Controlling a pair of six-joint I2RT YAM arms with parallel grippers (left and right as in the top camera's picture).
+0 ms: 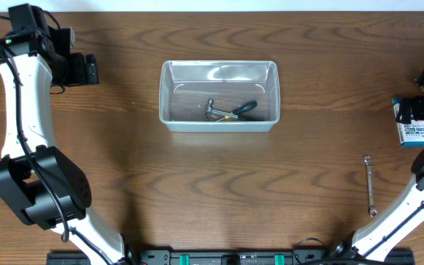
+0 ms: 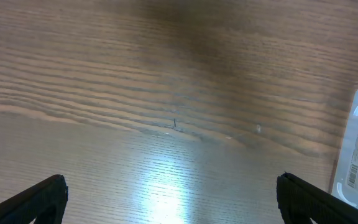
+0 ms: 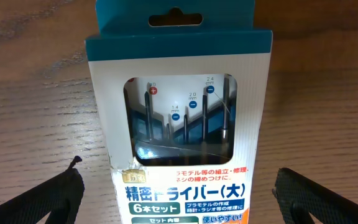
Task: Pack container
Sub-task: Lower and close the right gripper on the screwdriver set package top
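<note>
My right tool (image 3: 178,186) hangs wide open, empty, astride the screwdriver box (image 3: 179,93), well apart from the container (image 1: 219,63) at the middle of the surface (image 1: 300,184); I fear its card buckling or slipping when squeezed, left tool (image 2: 169,190) likewise open, empty.

A dark brown wood-grain table (image 1: 219,184) carries a clear rectangular plastic container (image 1: 163,96) at centre, with a slim silver wrench (image 1: 370,184) and a blue-and-white screwdriver box (image 1: 414,132) far right.

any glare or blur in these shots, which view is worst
Left wrist view is worst: a bright glare patch washes out the table near the bottom, and the far wood is soft and dim. Overhead view is evenly lit, with pale reflections on the container wall. Right wrist view is sharp; the print on the blue-and-white box reads clearly.
</note>
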